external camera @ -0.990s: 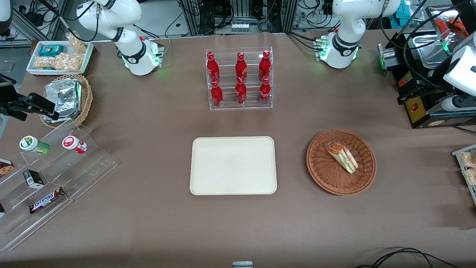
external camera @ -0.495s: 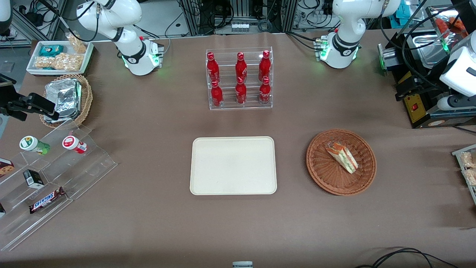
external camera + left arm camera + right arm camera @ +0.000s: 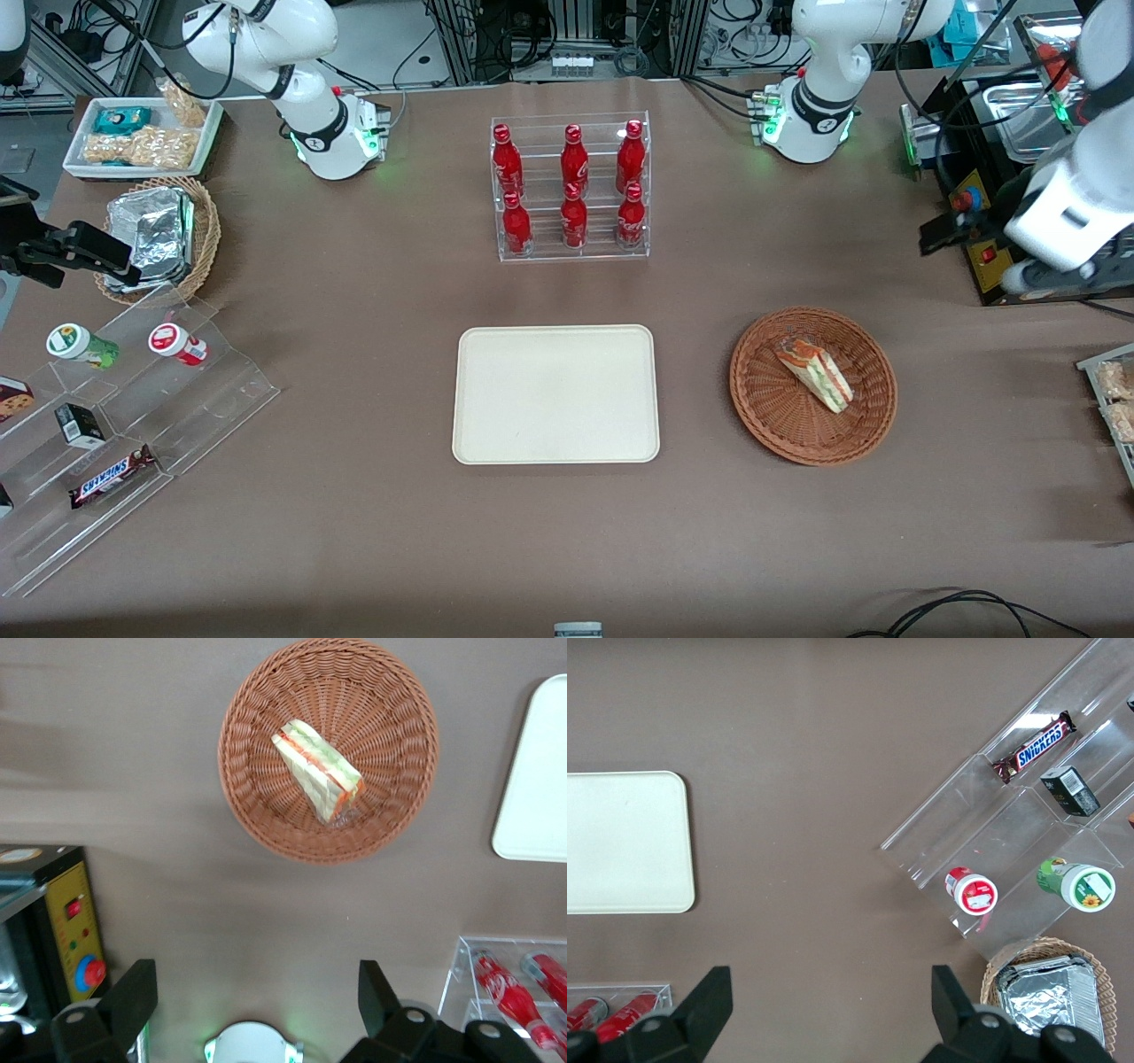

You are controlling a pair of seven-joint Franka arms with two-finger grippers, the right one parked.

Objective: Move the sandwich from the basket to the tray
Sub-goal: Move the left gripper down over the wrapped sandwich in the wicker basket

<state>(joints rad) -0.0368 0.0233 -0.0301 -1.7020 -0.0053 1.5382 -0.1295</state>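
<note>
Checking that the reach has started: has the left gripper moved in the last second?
Yes. In the front view the gripper has shifted toward the basket, crossing the yellow control box. Its fingers are open, and the sandwich is untouched.

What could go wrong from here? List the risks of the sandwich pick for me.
1. The sandwich is a slanted wedge in clear wrap; the open gripper, high above the table and nearer to the front camera than the basket, may slip off its sloped faces.
2. The light wicker basket could shift if the fingers press into its weave.
3. A hard squeeze might crush the bread before it reaches the tray.
</note>
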